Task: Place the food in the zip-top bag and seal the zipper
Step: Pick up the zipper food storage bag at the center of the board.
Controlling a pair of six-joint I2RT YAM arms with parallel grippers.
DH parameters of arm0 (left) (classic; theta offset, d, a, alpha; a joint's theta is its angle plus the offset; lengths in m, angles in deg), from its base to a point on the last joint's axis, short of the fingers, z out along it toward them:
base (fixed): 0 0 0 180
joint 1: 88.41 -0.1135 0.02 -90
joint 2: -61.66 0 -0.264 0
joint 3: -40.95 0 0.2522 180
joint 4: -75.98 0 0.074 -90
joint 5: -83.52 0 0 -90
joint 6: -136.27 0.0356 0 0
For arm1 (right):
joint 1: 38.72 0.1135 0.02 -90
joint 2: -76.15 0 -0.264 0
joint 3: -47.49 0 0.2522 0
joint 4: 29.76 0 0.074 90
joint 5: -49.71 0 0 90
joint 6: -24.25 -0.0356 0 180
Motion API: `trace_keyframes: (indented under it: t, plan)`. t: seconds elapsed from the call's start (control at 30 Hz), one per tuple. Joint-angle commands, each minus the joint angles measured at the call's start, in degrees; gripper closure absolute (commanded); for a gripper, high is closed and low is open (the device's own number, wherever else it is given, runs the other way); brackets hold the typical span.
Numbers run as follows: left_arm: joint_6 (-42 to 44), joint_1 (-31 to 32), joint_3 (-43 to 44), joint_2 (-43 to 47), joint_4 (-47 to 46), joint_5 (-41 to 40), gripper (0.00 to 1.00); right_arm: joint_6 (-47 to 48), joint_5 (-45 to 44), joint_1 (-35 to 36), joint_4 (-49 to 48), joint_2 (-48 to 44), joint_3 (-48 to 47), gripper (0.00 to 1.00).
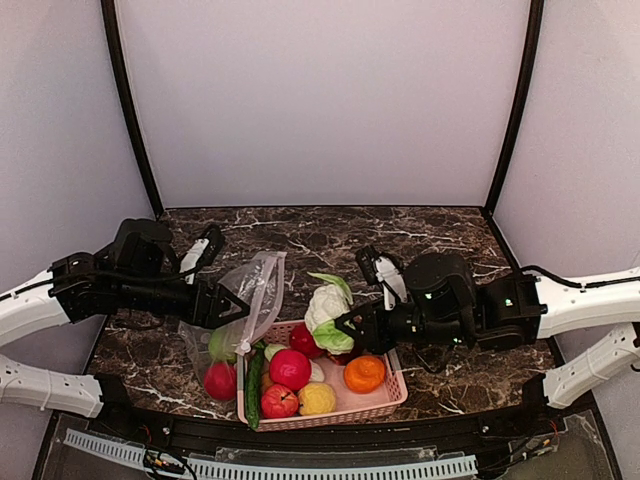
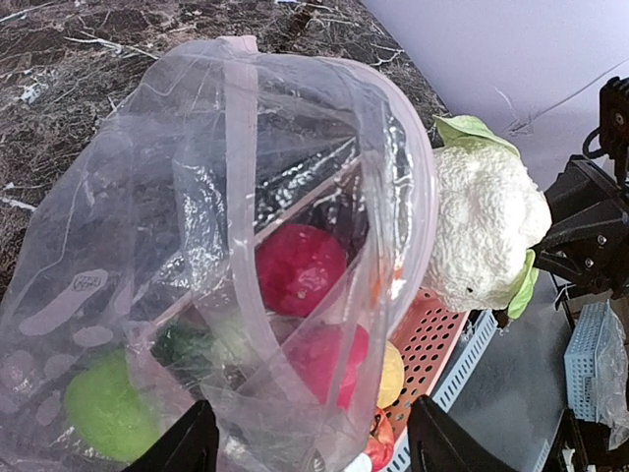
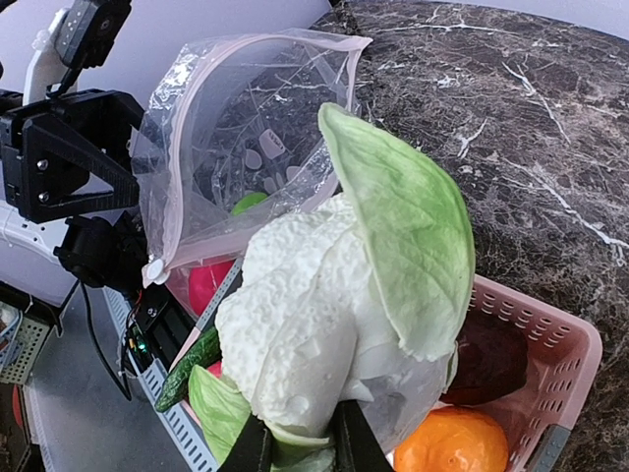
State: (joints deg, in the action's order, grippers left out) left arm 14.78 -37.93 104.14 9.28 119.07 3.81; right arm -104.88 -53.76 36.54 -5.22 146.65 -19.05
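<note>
Cauliflower (image 3: 324, 324), a pale leafy toy, hangs pinched in the right gripper (image 3: 300, 440), whose jaws are narrow, above the pink slatted basket (image 1: 392, 396). It is just beside the gaping mouth of the clear floppy zip-top bag (image 1: 256, 288). The left gripper (image 2: 310, 444) stands with jaws wide, the bag between them. Loading is in hand; next, the cauliflower needs steering into the mouth.

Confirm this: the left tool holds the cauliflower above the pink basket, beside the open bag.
Wrong arm. The right tool holds the cauliflower above the pink basket, beside the open bag; the right wrist view shows it.

The left arm (image 1: 100, 285) and right arm (image 1: 480, 305) are both showing black blocky housings joining white outer links, with thin black cables trailing.
</note>
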Motion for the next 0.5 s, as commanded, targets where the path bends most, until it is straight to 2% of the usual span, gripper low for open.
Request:
trace_keyframes:
  t: [0.0,0.13,0.27,0.33,0.47]
  plan:
    - [1.07,0.31,0.27,-1.25,1.27,-1.83,0.40,0.97,1.02,-0.51,-1.29,-0.30,-0.61,0.84]
    - [1.98,0.32,1.04,-2.14,0.66,-2.02,0.60,0.87,0.85,-0.61,-1.29,0.05,-1.06,0.84]
    - [-0.35,0.20,0.33,-1.24,-0.70,-4.82,0.92,0.74,0.55,-0.92,-1.22,-0.42,-1.10,0.84]
    - [-2.12,0.22,-0.12,-0.14,-0.90,-6.77,0.98,0.62,0.41,-1.09,-1.21,-0.79,-1.09,0.84]
    - [-3.12,-1.13,-0.86,1.88,-2.18,-7.61,0.99,0.49,0.65,-1.48,-1.14,-1.50,-0.98,0.84]
